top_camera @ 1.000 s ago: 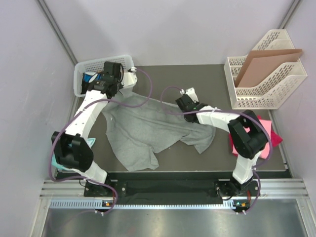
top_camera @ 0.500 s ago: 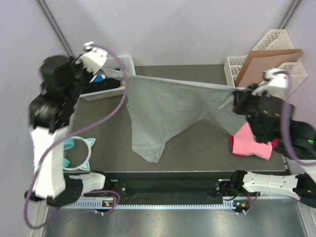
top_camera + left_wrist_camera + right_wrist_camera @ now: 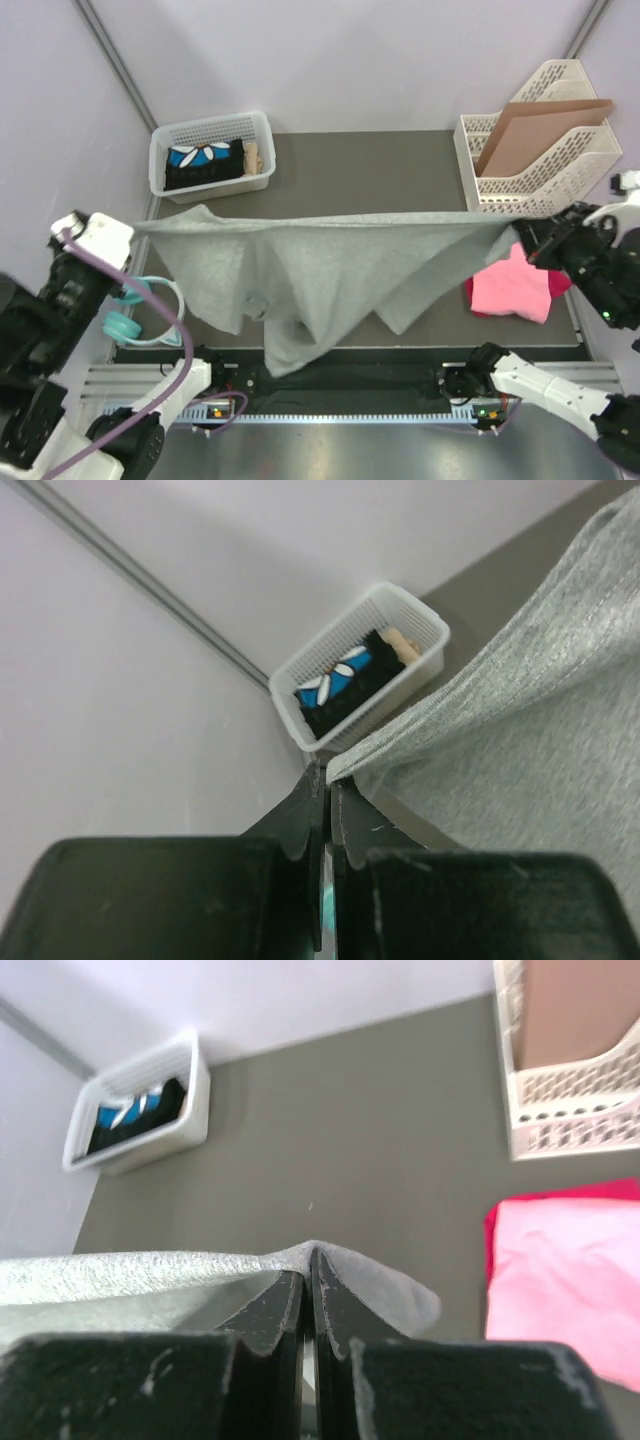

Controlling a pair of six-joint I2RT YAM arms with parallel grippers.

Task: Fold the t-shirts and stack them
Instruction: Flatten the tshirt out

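The heather grey t-shirt [image 3: 330,260] hangs stretched in the air between my two grippers, its lower part drooping toward the table's near edge. My left gripper [image 3: 140,228] is shut on its left corner; the left wrist view shows the cloth [image 3: 520,710] pinched at the fingertips [image 3: 327,776]. My right gripper [image 3: 515,232] is shut on its right corner, and the cloth [image 3: 150,1275] drapes over the tips [image 3: 312,1260] in the right wrist view. A folded bright pink t-shirt [image 3: 512,290] lies on a magenta one [image 3: 560,280] at the right, also in the right wrist view [image 3: 565,1270].
A white basket [image 3: 210,152] with dark items stands at the back left. A white file rack [image 3: 540,160] holds a brown cardboard sheet [image 3: 535,125] at the back right. Teal cat-ear headphones [image 3: 140,310] lie at the left edge.
Both arms have lifted higher and spread farther apart toward the near side, pulling the grey t-shirt off the table into a wide taut span.
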